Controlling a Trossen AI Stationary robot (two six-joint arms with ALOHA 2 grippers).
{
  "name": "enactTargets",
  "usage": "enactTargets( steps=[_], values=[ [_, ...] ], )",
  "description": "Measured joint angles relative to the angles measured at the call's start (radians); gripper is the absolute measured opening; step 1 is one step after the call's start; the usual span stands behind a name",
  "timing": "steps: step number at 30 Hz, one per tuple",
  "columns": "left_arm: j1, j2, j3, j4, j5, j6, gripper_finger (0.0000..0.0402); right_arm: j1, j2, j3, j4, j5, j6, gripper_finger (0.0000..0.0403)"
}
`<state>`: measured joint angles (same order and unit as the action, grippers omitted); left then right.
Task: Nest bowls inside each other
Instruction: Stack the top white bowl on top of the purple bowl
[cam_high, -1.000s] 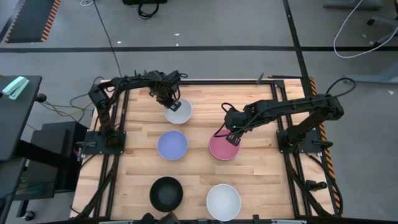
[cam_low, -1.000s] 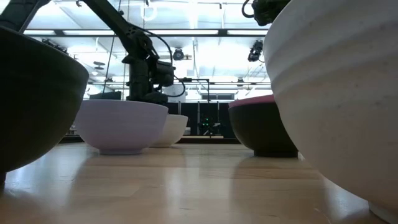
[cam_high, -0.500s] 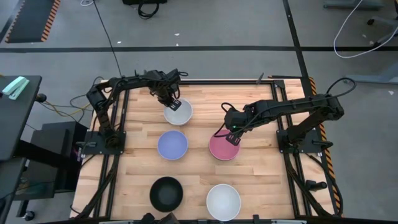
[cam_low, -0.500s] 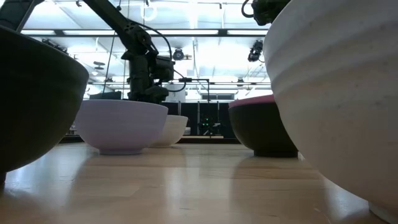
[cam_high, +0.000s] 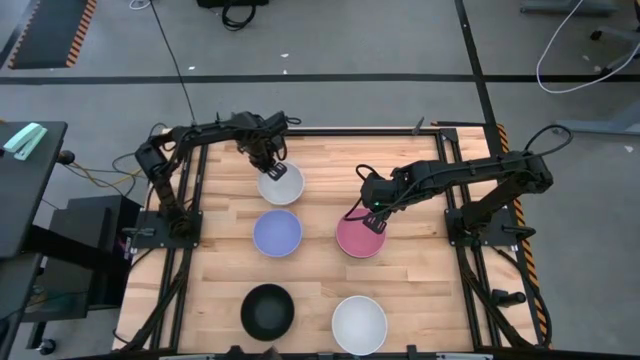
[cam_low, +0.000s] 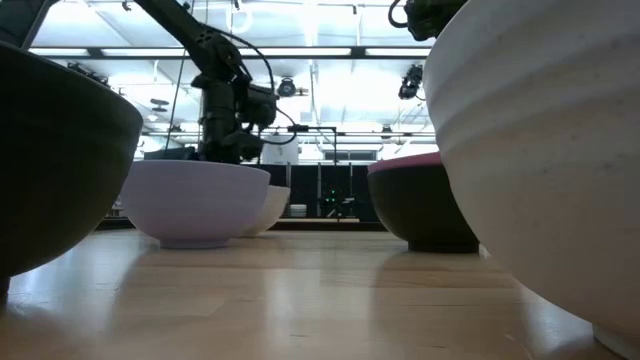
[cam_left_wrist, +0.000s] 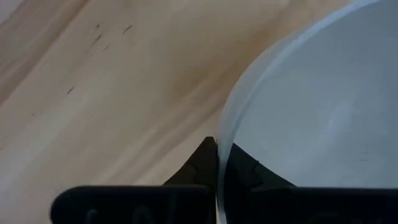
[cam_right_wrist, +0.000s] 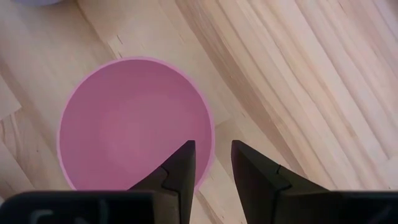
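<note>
Five bowls show in the high view. A white bowl (cam_high: 282, 186) is at the far left, with a lavender-blue bowl (cam_high: 277, 233) just nearer. The pink bowl (cam_high: 358, 238) sits mid-right, and a black bowl (cam_high: 267, 311) and a second white bowl (cam_high: 359, 324) stand at the near edge. A second black bowl is not in view. My left gripper (cam_high: 272, 169) is shut on the far white bowl (cam_left_wrist: 311, 106). My right gripper (cam_right_wrist: 211, 163) hovers open over the pink bowl (cam_right_wrist: 130, 124), one finger above its inside and one outside its rim. My left gripper pinches the far white bowl's rim (cam_left_wrist: 219, 140) on its far-left side, one finger inside the bowl and one outside. The fingers come from above, pointing down. Whether the bowl's base is on the table, I cannot tell.
The wooden table (cam_high: 420, 290) has a dark metal frame (cam_high: 190, 200) along its sides. In the low view the near black bowl (cam_low: 60, 160) and near white bowl (cam_low: 540, 150) fill the foreground. Bare wood lies between the bowls and at the far right.
My left gripper has risen a little and is now shut on the white bowl's rim. The bowl has shifted with it, closer to the lavender-blue bowl. The right arm has kept still.
</note>
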<state>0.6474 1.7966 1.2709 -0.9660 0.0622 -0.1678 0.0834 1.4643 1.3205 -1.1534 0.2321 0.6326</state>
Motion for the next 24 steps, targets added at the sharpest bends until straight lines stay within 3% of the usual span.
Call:
enactTargets(
  steps=[11, 24],
  values=[
    [-0.065, -0.188, 0.000, -0.097, 0.007, -0.009, 0.0010, 0.000, 0.000, 0.000, 0.000, 0.008, -0.004, 0.0111],
    [-0.252, -0.395, 0.000, -0.261, -0.023, -0.114, 0.0009, 0.000, 0.000, 0.000, -0.001, 0.008, -0.006, 0.0109]
  ],
)
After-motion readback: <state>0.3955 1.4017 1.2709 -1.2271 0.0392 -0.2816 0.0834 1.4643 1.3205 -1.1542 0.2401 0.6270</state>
